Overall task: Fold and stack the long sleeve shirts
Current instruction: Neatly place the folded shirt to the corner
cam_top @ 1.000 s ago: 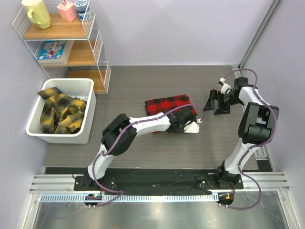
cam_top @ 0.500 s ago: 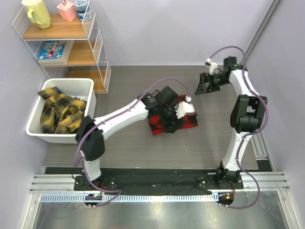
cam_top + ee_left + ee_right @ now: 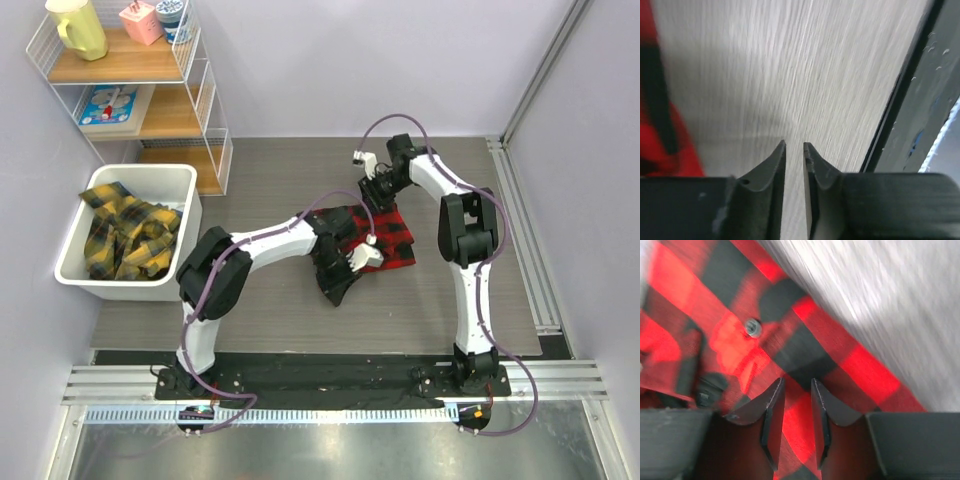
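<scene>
A folded red-and-black checked shirt (image 3: 392,240) lies mid-table. My left gripper (image 3: 340,287) hangs off the shirt's near left corner. In the left wrist view, the left gripper (image 3: 794,144) has only a narrow gap between its jaws, with bare table showing through it. The red shirt (image 3: 687,155) is a blur at the left of that view. My right gripper (image 3: 380,192) is over the shirt's far edge. Seen from the right wrist, the right gripper (image 3: 797,381) has its jaws a little apart just above the red check cloth (image 3: 860,370). More shirts in yellow-and-black check (image 3: 125,235) fill the bin.
A white bin (image 3: 130,287) stands at the table's left. Behind it is a wire shelf (image 3: 150,112) with cups and a book. A black rail (image 3: 895,115) marks the table's edge in the left wrist view.
My right arm swung left from the far right side to the red shirt's far edge, and its jaws narrowed. My left gripper drew off the shirt toward its near left corner, opening then narrowing.
</scene>
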Robot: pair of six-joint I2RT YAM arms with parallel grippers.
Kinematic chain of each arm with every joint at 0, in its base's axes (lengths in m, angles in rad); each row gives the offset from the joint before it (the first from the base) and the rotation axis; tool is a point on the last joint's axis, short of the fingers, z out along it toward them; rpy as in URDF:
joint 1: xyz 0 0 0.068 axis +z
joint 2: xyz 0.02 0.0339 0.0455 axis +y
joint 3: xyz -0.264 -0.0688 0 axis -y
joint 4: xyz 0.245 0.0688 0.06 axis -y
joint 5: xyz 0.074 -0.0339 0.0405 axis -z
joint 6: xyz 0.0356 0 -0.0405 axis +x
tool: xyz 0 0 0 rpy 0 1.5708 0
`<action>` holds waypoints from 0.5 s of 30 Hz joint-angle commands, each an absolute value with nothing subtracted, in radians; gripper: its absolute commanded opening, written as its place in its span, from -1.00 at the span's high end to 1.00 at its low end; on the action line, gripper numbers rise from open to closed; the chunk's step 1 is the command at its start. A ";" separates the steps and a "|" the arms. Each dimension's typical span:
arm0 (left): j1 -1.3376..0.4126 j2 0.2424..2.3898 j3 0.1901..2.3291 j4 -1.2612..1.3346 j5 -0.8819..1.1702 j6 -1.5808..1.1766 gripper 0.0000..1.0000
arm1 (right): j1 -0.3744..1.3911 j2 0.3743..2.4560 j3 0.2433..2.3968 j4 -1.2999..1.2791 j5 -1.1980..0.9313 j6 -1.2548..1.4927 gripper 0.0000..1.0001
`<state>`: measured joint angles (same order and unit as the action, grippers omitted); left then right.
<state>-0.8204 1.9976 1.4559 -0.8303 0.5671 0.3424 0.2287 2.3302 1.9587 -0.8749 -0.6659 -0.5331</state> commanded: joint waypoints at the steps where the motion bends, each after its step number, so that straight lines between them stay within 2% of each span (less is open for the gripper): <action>1: -0.753 2.006 1.376 -0.727 0.511 0.255 0.66 | 0.192 2.246 1.814 -0.893 -0.568 -0.647 0.36; 5: -0.596 2.091 1.460 -0.649 0.466 0.155 0.69 | 0.173 2.094 1.576 -0.933 -0.551 -0.695 0.37; 7: -0.522 2.176 1.604 -0.632 0.468 0.112 0.67 | 0.184 1.982 1.428 -0.948 -0.628 -0.661 0.33; 8: -0.505 2.207 1.674 -0.611 0.462 0.050 0.67 | 0.214 1.947 1.383 -0.954 -0.664 -0.602 0.26; 9: -0.480 2.244 1.742 -0.609 0.466 0.028 0.66 | 0.236 1.874 1.308 -0.953 -0.702 -0.557 0.11; 10: -0.471 2.332 1.911 -0.621 0.453 0.014 0.65 | 0.271 1.844 1.281 -0.945 -0.801 -0.514 0.03; 12: -0.444 2.411 2.066 -0.673 0.440 -0.040 0.55 | 0.371 1.787 1.249 -0.887 -0.880 -0.374 -0.28; 13: -0.433 2.442 2.159 -0.687 0.436 -0.055 0.50 | 0.389 1.745 1.256 -0.858 -0.922 -0.333 -0.31; 14: -0.422 2.425 2.151 -0.683 0.446 -0.046 0.43 | 0.394 1.734 1.275 -0.818 -0.934 -0.306 -0.32; 15: -0.401 2.396 2.117 -0.672 0.457 -0.035 0.26 | 0.394 1.730 1.298 -0.816 -0.914 -0.299 -0.32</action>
<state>-0.4320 2.4226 2.0579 -0.6819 0.4721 0.0292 0.3233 1.8359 1.2476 -0.9115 -0.7582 -0.4664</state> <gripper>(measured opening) 0.271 0.652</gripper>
